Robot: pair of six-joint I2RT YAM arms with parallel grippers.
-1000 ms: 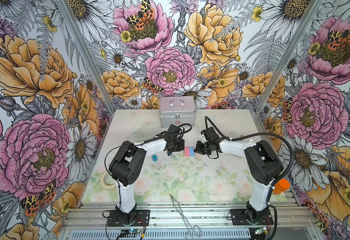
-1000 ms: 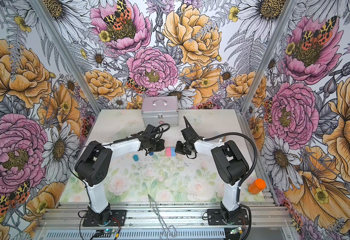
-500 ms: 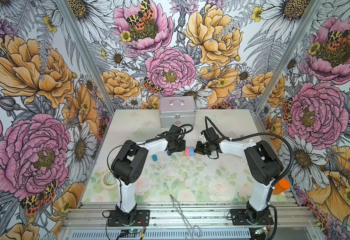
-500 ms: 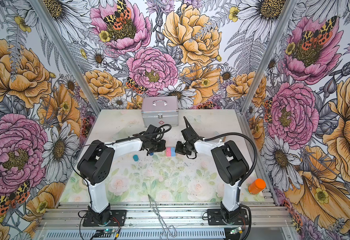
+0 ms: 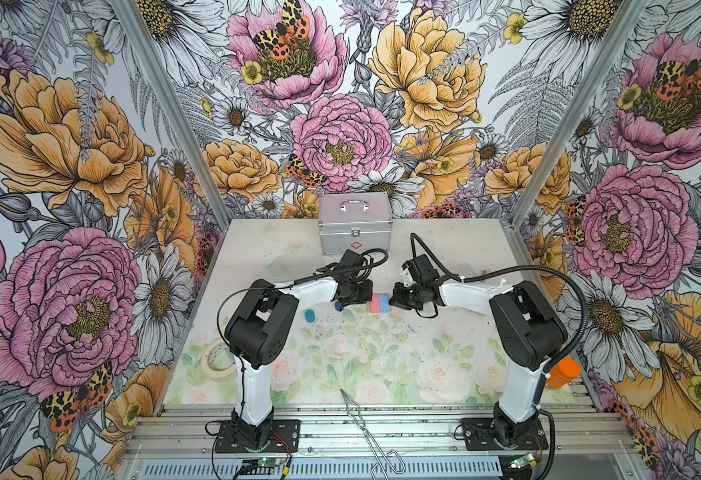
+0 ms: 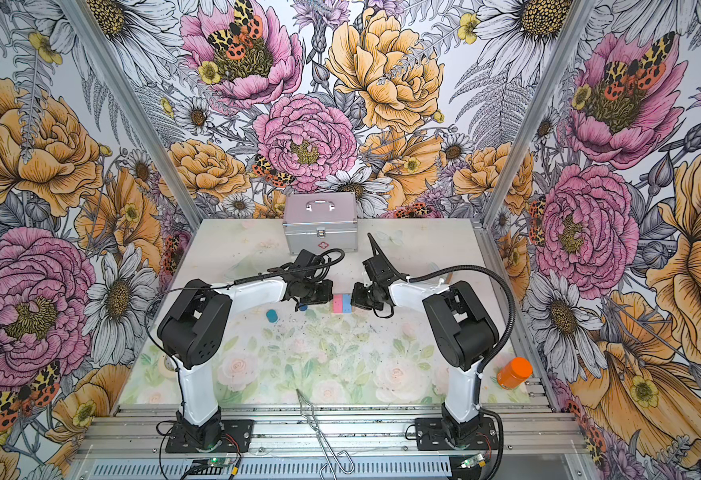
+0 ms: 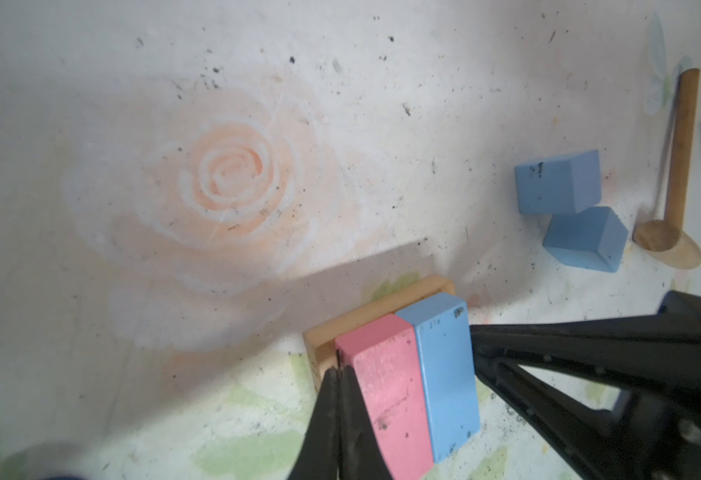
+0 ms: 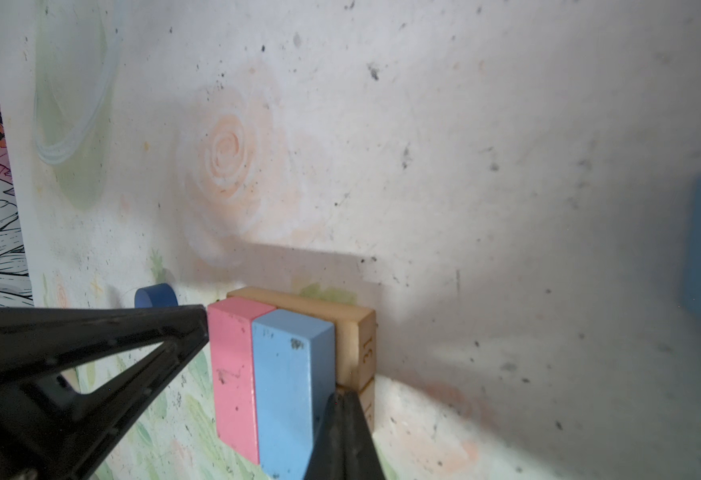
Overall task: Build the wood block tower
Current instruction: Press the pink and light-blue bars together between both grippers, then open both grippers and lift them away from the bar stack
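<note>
Middle of both top views, just below the silver case (image 5: 355,224): the tower is only a base so far. A pink slab (image 7: 386,395) and a blue slab (image 7: 444,374) lie side by side on the tan planks (image 7: 365,320).

The left gripper (image 5: 363,296) comes in from the left of the frame, jaws pinched together with nothing between them, tip against the pink slab's outer side. The right gripper (image 5: 394,297) mirrors it from the right, also closed and empty, tip against the blue slab.

This looks like a squaring-up squeeze, nudging the two slabs tight and flush before anything goes on top.

Spare pieces wait nearby. A dark blue cylinder (image 5: 338,306) sits just left of the stack and a teal cylinder (image 5: 309,316) farther left. Two light blue cubes (image 7: 556,187) show in the left wrist view.

Next, I'd say, both tips should back straight out sideways so the slabs aren't dragged off line. Then one arm opens and goes for the next block, probably a cube
</note>
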